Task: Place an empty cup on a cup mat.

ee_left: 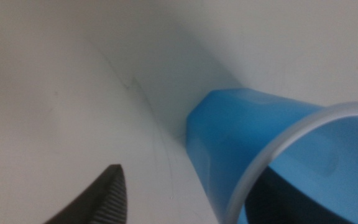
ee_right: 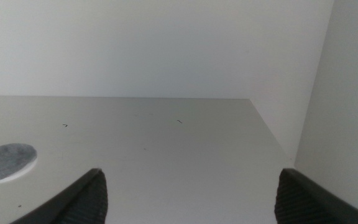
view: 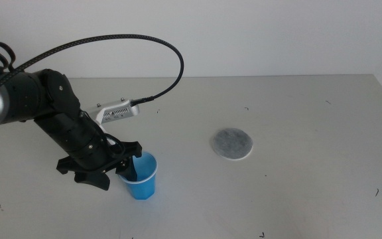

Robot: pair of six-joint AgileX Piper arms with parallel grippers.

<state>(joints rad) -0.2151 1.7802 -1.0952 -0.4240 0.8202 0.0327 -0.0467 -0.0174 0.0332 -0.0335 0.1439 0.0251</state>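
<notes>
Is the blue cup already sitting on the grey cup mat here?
Apart. The middle view shows the cup at the left gripper, bare table separating it from the cup mat.

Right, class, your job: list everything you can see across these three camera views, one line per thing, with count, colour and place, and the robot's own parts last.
cup: one, bright blue with white rim, upright on the table, near-left of centre.
cup mat: one, speckled grey with white edge, flat on the table, right of the cup, apart from it.
table: one, pale grey, a few small dark marks.
wall: white, behind the table.
cable: one, black, arching over the left arm.
left gripper: one, dark, at the cup's rim, one jaw inside, one outside.
right gripper: one, dark, open, seen only in its wrist view, waiting.
</notes>
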